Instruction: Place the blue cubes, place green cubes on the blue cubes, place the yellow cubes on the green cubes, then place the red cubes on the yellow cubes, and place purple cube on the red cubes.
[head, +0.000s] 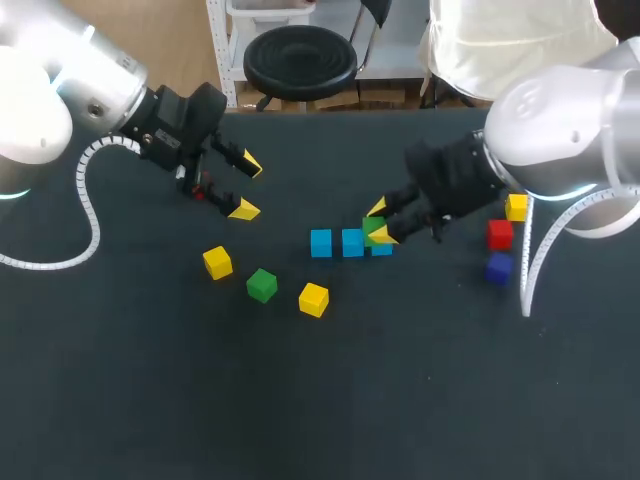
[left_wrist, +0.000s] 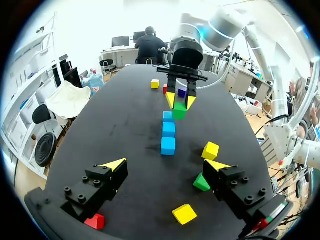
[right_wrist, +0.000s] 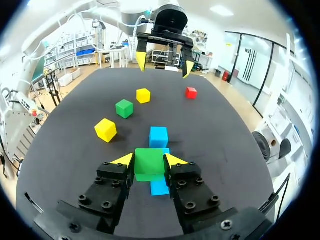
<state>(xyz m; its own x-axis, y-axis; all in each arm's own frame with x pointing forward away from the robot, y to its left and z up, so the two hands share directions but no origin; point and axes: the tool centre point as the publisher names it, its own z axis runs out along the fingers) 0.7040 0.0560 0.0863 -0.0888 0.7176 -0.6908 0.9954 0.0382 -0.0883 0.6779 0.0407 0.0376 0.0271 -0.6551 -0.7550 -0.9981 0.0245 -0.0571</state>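
Observation:
Three blue cubes (head: 320, 243) lie in a row at the table's middle, also seen ahead of my left gripper (left_wrist: 168, 145) and under my right one (right_wrist: 158, 136). My right gripper (head: 378, 222) (right_wrist: 149, 161) is shut on a green cube (head: 373, 230) (right_wrist: 149, 164) (left_wrist: 179, 110), held over the row's right-end blue cube (head: 383, 247). My left gripper (head: 245, 187) (left_wrist: 165, 165) hangs open and empty at the back left, above a red cube (head: 200, 193) (left_wrist: 94, 221). A second green cube (head: 261, 285) lies between two yellow cubes (head: 217, 262) (head: 313, 299).
At the right, past my right arm, sit a yellow cube (head: 516, 207), a red cube (head: 500, 234) and a purple cube (head: 498, 268). The dark table (head: 320, 400) has wide bare room along its front.

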